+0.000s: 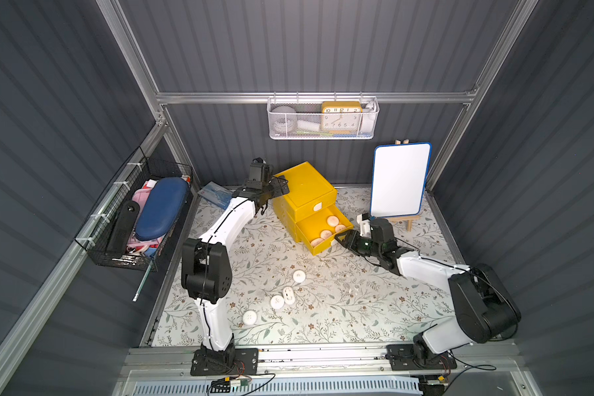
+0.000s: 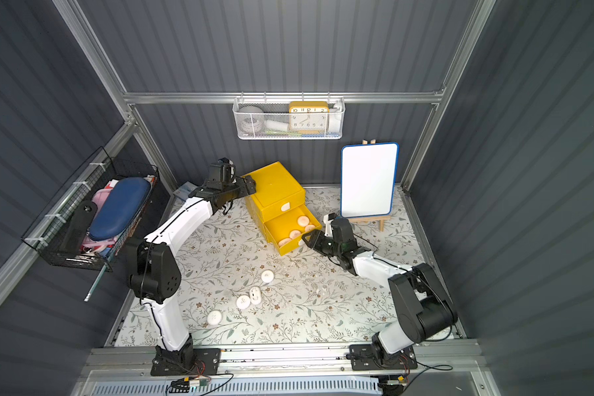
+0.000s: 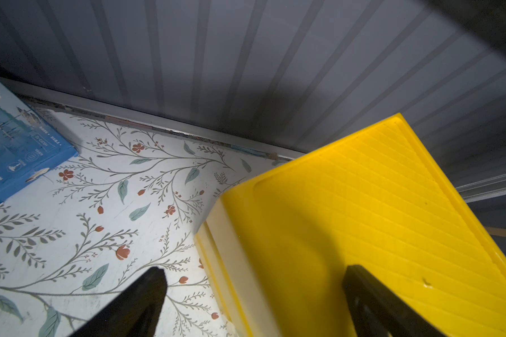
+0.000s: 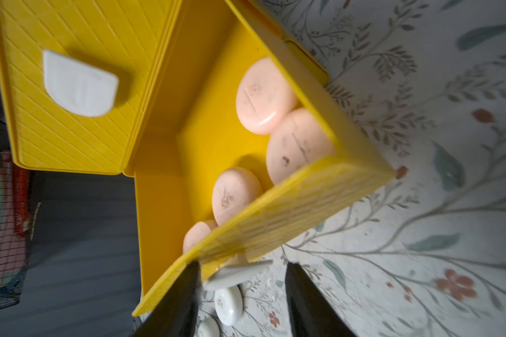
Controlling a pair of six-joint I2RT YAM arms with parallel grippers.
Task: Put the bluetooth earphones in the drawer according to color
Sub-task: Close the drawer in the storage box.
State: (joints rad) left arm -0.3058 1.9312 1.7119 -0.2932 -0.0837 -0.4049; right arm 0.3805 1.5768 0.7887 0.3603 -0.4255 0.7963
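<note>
Four white earphone cases (image 1: 277,301) nearest your bases, correct?

Yes, four, loose on the floral tablecloth (image 1: 357,308) in the lower middle of both top views: one alone toward the lower left, two touching, one apart above them.

And your right claw?

My right claw (image 4: 244,265) sits just past them, at the front of the pulled-out drawer (image 4: 289,204). Its fingers (image 4: 181,300) stand partly spread on either side of that drawer's white tab handle (image 4: 240,272). One finger overlaps the drawer's front edge; between the tab and the other finger I see a gap, so nothing is pinched.

What lies inside?

Four pale pink earphone cases (image 1: 332,220), in a row along the drawer floor. A closed drawer (image 4: 56,140) with its own white tab sits directly above. Whether the open one is the middle or the lowest, I cannot tell.

Your left claw?

My left claw (image 3: 256,270) is spread wide at the upper left corner of the yellow drawer cabinet (image 1: 306,187) as the top views show it: one finger over the ribbed top, the other off the side, above the cloth. Whether it touches, I cannot tell.

Farther back?

A blue printed box (image 1: 216,196) at the left by the wall, a small whiteboard (image 1: 400,180) on a wooden easel (image 1: 407,221) at the right, a black wire basket (image 1: 117,262) with a blue case (image 1: 162,207) at the far left, and, upper middle, a white mesh basket (image 1: 323,137) holding a yellow clock (image 1: 341,115).
</note>
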